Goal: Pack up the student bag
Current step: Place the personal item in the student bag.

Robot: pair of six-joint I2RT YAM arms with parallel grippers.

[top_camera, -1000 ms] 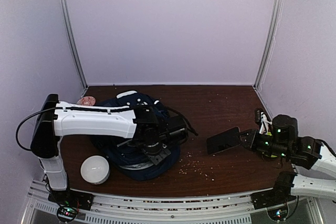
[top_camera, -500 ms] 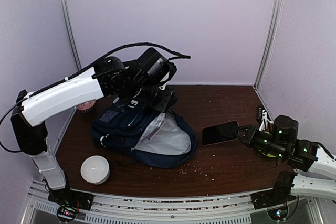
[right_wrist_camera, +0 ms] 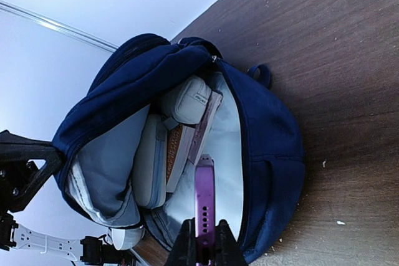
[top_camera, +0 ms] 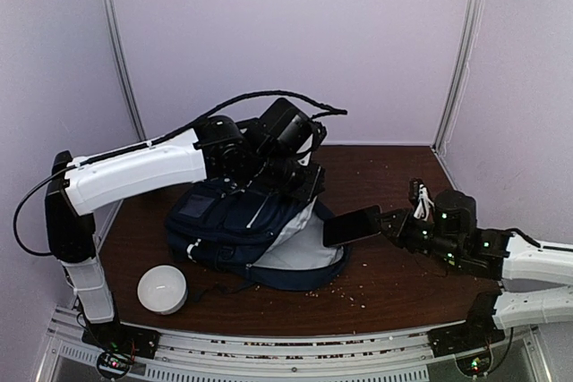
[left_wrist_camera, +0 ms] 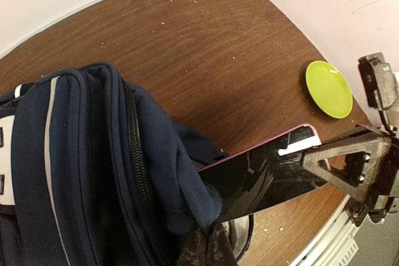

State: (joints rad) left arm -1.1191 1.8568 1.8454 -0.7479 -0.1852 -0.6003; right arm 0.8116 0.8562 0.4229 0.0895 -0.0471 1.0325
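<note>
The student bag (top_camera: 235,221), dark navy with light grey lining (right_wrist_camera: 232,154), lies at the table's left centre with its mouth facing right. My left gripper (top_camera: 288,165) is shut on the bag's upper flap (left_wrist_camera: 168,179) and holds it raised. My right gripper (top_camera: 387,221) is shut on a black phone with a purple rim (top_camera: 351,225). The phone's (right_wrist_camera: 204,194) far end sits right at the bag's mouth. Inside the bag are a white pouch (right_wrist_camera: 189,100), books (right_wrist_camera: 181,144) and a grey case (right_wrist_camera: 149,169). The phone's glossy face (left_wrist_camera: 268,175) shows in the left wrist view.
A white round bowl (top_camera: 162,289) stands at the front left beside the bag. A lime green plate (left_wrist_camera: 328,88) lies near the right wall. Crumbs are scattered over the brown table (top_camera: 385,176). Purple walls close in three sides.
My left arm has risen with the bag's flap and opened the bag, then sunk slightly. My right gripper has carried the phone left to the bag's mouth.
</note>
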